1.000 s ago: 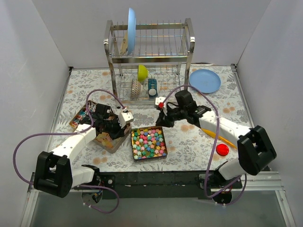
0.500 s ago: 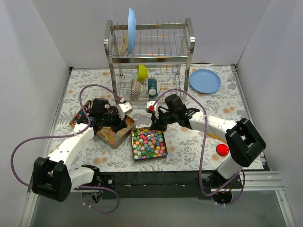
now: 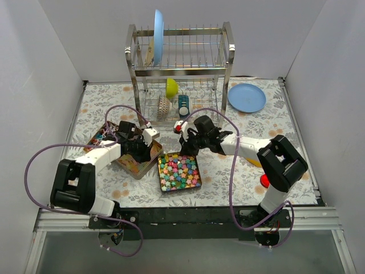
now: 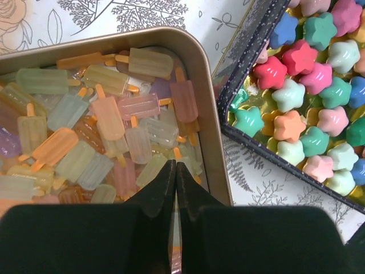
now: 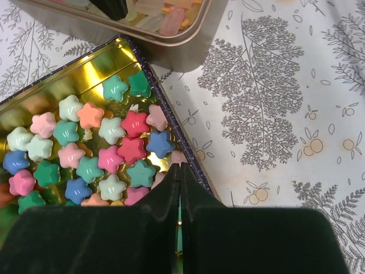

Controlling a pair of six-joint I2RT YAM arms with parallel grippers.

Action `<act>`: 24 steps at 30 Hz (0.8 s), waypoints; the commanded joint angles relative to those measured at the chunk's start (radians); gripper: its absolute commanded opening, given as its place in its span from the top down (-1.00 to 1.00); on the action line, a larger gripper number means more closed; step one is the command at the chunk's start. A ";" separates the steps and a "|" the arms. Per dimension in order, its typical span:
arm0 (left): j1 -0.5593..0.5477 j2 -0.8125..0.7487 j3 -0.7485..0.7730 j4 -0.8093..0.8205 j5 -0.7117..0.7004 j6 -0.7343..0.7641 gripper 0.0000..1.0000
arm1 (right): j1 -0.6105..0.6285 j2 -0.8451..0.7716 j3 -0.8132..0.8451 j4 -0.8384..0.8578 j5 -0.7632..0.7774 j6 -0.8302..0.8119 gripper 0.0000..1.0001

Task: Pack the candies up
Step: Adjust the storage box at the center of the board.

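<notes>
Star-shaped candies [image 3: 178, 173] in pink, green, blue and orange fill a dark square tin [image 5: 171, 123] with a gold lining. Pale translucent popsicle-shaped candies [image 4: 108, 123] fill a gold tin [image 3: 149, 161] just left of it. My left gripper [image 4: 175, 166] is shut and empty, low over the popsicle tin's near right corner; it also shows in the top view [image 3: 142, 149]. My right gripper [image 5: 180, 166] is shut and empty at the star tin's edge, over its far side in the top view [image 3: 186, 146].
A third tin of colourful sweets [image 3: 96, 140] lies at the left behind my left arm. A dish rack [image 3: 179, 74] stands at the back, a blue plate [image 3: 246, 97] to its right. An orange-yellow scoop [image 3: 254, 161] and a red lid [image 3: 264, 181] lie by my right arm.
My right gripper has moved left to the star tin's far edge. My left arm has swung in and its gripper has come down over the popsicle tin.
</notes>
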 commanded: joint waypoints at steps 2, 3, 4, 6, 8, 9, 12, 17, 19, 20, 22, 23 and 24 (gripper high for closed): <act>0.002 0.071 0.071 0.061 0.071 -0.092 1.00 | -0.036 0.008 0.010 0.101 0.124 0.083 0.97; 0.002 0.097 0.077 0.064 0.084 -0.126 1.00 | -0.047 0.008 0.008 0.104 0.124 0.089 0.97; -0.003 0.105 0.080 0.088 0.100 -0.149 1.00 | -0.073 0.010 0.004 0.108 0.115 0.098 0.97; -0.026 0.123 0.074 0.136 0.114 -0.219 1.00 | -0.095 0.016 0.008 0.105 0.104 0.098 0.97; -0.060 0.158 0.086 0.219 0.109 -0.270 1.00 | -0.122 0.028 0.016 0.101 0.122 0.101 0.97; -0.069 0.175 0.099 0.240 0.106 -0.301 1.00 | -0.139 0.031 0.025 0.104 0.127 0.103 0.97; -0.103 0.239 0.151 0.314 0.071 -0.393 1.00 | -0.165 0.050 0.045 0.104 0.139 0.092 0.97; -0.115 0.325 0.228 0.406 0.029 -0.510 1.00 | -0.187 0.069 0.054 0.107 0.179 0.066 0.97; -0.124 0.350 0.267 0.420 0.028 -0.527 0.98 | -0.198 0.071 0.051 0.114 0.187 0.055 0.97; -0.126 0.359 0.278 0.426 0.031 -0.545 0.97 | -0.199 0.071 0.051 0.114 0.185 0.052 0.97; -0.135 0.381 0.306 0.441 0.029 -0.560 0.96 | -0.201 0.076 0.057 0.116 0.197 0.048 0.97; -0.138 0.384 0.315 0.446 0.028 -0.571 0.95 | -0.201 0.076 0.063 0.128 0.207 0.048 0.97; -0.139 0.387 0.320 0.445 0.022 -0.589 0.94 | -0.201 0.076 0.066 0.134 0.219 0.045 0.97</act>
